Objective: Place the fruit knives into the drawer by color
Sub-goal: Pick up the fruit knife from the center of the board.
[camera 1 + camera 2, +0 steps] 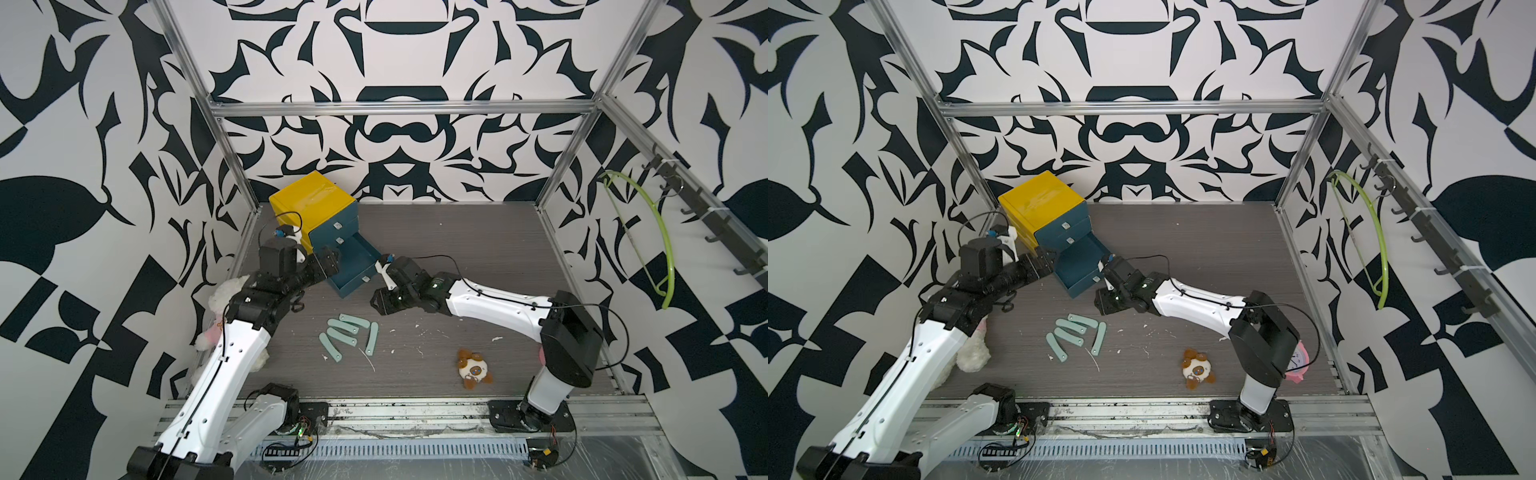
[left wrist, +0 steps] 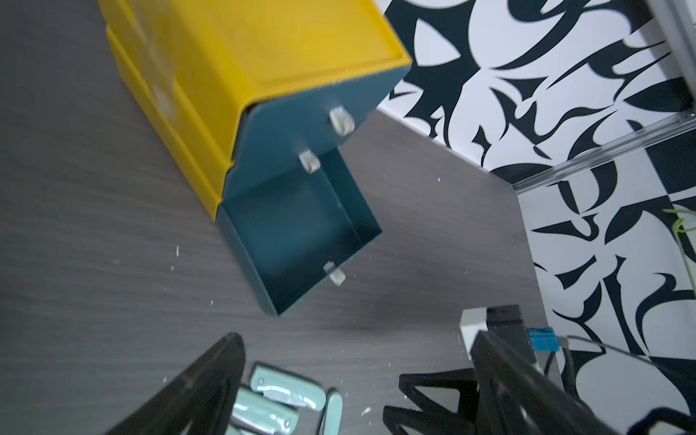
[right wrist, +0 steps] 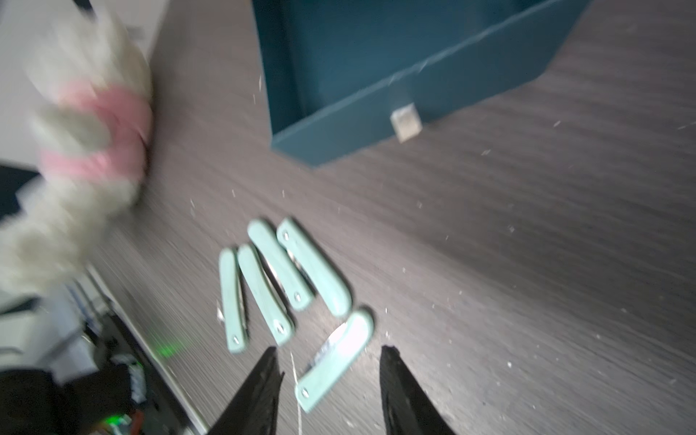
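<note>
Several mint-teal fruit knives [image 1: 347, 332] [image 1: 1075, 334] lie folded in a loose cluster on the dark table, one [image 3: 335, 357] a little apart from the rest [image 3: 286, 275]. The yellow cabinet [image 1: 311, 199] has its bottom teal drawer [image 1: 353, 266] [image 1: 1081, 262] [image 2: 290, 229] pulled out, and its floor shows bare. My left gripper [image 1: 328, 259] [image 2: 356, 339] hangs open beside the drawer's left wall, holding nothing. My right gripper [image 1: 380, 301] [image 3: 330, 348] hovers by the drawer's front corner, part open and empty, pointing down at the lone knife without touching it.
A white and pink plush [image 1: 226, 299] lies under my left arm at the table's left edge. A brown and white plush [image 1: 473, 368] sits front right. A green hanger [image 1: 660, 249] hangs on the right wall rail. White scraps dot the table.
</note>
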`<action>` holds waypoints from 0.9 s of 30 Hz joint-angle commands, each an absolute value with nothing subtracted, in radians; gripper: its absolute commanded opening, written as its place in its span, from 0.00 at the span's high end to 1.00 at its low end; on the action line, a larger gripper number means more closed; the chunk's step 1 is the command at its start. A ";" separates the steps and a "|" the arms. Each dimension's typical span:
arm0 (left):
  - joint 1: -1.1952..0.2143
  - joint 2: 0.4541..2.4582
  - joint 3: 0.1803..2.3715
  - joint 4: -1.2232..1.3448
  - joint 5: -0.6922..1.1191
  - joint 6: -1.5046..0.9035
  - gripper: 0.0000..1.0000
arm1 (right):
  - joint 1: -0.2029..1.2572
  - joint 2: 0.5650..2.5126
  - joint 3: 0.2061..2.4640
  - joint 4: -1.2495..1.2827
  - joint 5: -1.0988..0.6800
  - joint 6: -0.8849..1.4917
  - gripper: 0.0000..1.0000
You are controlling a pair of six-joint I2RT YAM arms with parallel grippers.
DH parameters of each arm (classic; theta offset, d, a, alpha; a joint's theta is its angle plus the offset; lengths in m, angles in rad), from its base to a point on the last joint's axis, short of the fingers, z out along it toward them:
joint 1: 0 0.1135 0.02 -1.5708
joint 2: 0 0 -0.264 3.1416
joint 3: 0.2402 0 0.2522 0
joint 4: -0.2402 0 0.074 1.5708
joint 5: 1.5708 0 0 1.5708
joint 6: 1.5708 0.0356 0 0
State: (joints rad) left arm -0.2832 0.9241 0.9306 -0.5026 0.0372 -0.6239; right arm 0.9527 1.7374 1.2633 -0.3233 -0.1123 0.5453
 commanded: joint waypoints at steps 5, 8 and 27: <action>-0.295 0.800 0.801 -0.525 0.047 -0.670 0.01 | 1.053 1.847 1.330 -0.491 -0.047 0.479 0.52; -0.295 0.784 0.771 -0.525 0.058 -0.667 0.01 | 1.097 1.891 1.358 -0.512 0.002 0.482 0.50; -0.295 0.793 0.718 -0.505 0.086 -0.664 0.01 | 1.163 1.982 1.405 -0.516 0.051 0.553 0.45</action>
